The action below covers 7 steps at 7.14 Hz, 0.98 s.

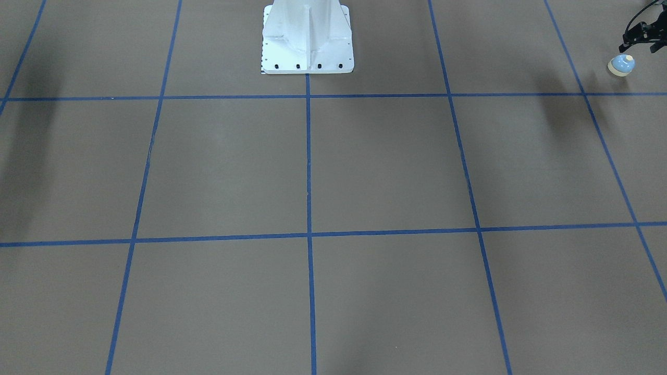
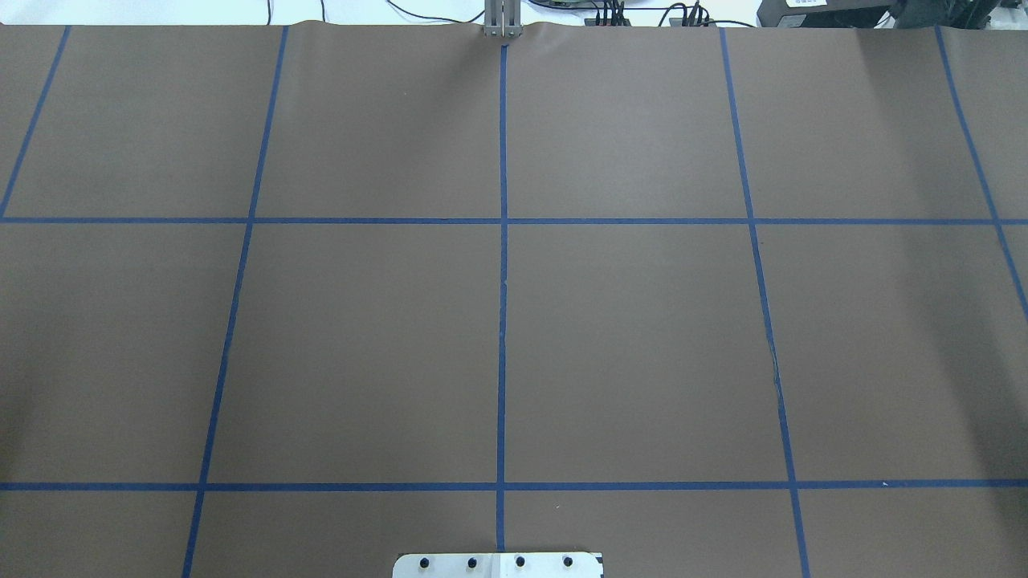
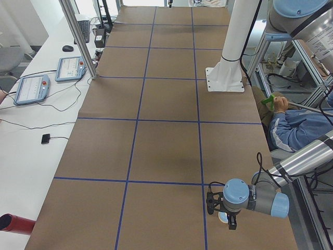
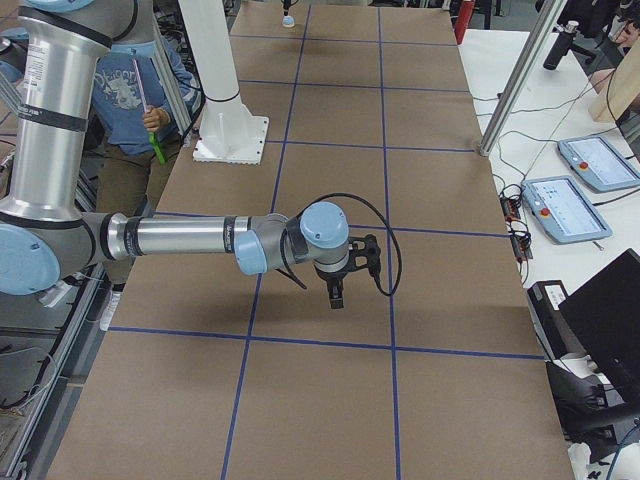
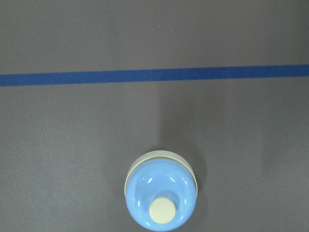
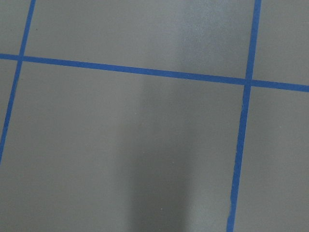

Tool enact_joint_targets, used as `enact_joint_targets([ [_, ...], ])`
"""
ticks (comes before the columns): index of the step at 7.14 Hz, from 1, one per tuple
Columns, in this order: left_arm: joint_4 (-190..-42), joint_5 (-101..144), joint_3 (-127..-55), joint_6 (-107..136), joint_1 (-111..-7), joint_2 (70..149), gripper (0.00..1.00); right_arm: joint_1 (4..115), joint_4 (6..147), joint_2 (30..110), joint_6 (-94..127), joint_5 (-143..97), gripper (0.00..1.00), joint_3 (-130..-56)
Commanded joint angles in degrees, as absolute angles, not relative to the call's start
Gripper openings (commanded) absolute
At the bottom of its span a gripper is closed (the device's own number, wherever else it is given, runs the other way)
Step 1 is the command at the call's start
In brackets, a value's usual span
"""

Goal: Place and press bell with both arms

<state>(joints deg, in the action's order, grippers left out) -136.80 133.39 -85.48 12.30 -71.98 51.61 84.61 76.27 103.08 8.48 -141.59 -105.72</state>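
**Location.** The bell (image 5: 161, 195) stands upright on the counter (image 2: 642, 321) at the robot's far left end, near a blue tape line (image 5: 154, 75) but clear of it. It is out of the overhead view.

**Arms.** The left arm (image 3: 291, 166) hangs close over the bell. I see no contact, and its jaws are apart. The right arm (image 4: 180, 238) hovers over bare counter, well apart from the bell. It shows only in the side view, and its jaws are apart too.

**Handling, as judged.**
- The bell is small, probably light, and rigid.
- The blue dome shows glossy highlights, so it is likely slippery, and its round taper could let it squirt upward out of a pinch.
- The best hold is low, across the cream base ring (image 5: 159, 154), with the jaws square to it.
- The button (image 5: 162, 210) should stay clear until the pressing step.

**Markings.** No brand, label or writing shows on the bell. The screens beside the counter are too small to read.
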Motion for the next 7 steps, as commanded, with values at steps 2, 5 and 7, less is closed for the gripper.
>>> enact_joint_targets([
  [2,-137.0,133.1,-82.3,12.2,-70.1,55.5,1.00,83.8,75.7,103.1,10.4,-141.6,1.00,-106.2],
  [5,-137.1,133.6,-80.7,12.3,-65.3,56.7,1.00,83.1,75.3,103.1,11.2,-141.6,1.00,-106.2],
  [7,-137.1,133.6,-78.4,12.4,-65.0,58.4,1.00,82.6,75.3,103.1,11.2,-141.6,1.00,-106.3],
])
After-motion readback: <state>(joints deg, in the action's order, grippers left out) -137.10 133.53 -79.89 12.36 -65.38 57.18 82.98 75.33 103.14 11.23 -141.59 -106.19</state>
